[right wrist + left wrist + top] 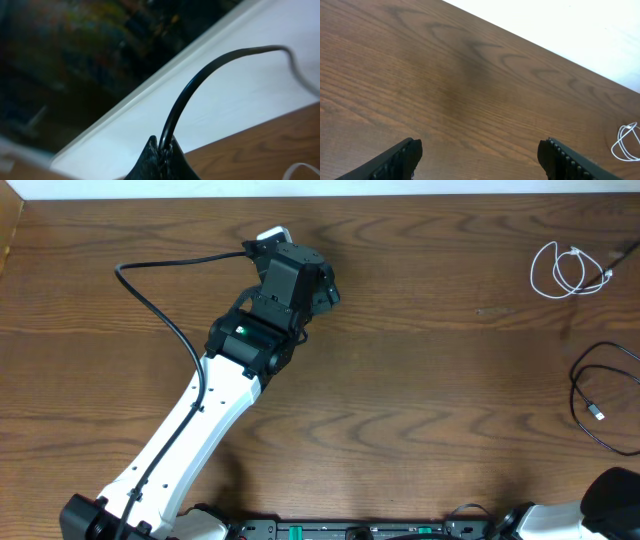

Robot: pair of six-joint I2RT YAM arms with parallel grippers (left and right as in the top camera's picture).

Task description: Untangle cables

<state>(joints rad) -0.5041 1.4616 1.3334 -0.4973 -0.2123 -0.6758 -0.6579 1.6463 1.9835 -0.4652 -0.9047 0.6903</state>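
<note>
A white cable lies coiled at the table's far right; it also shows in the left wrist view. A black cable loops on the table's right edge, below the white one. Another black cord end crosses beside the white coil. My left gripper is open and empty over bare wood near the back middle, far from the cables. My right gripper is shut on a black cable that arches up from the fingertips. The right arm sits at the front right corner.
The left arm's own thick black wire loops over the table's left side. The table's back edge meets a white surface. A white strand shows at the lower right of the right wrist view.
</note>
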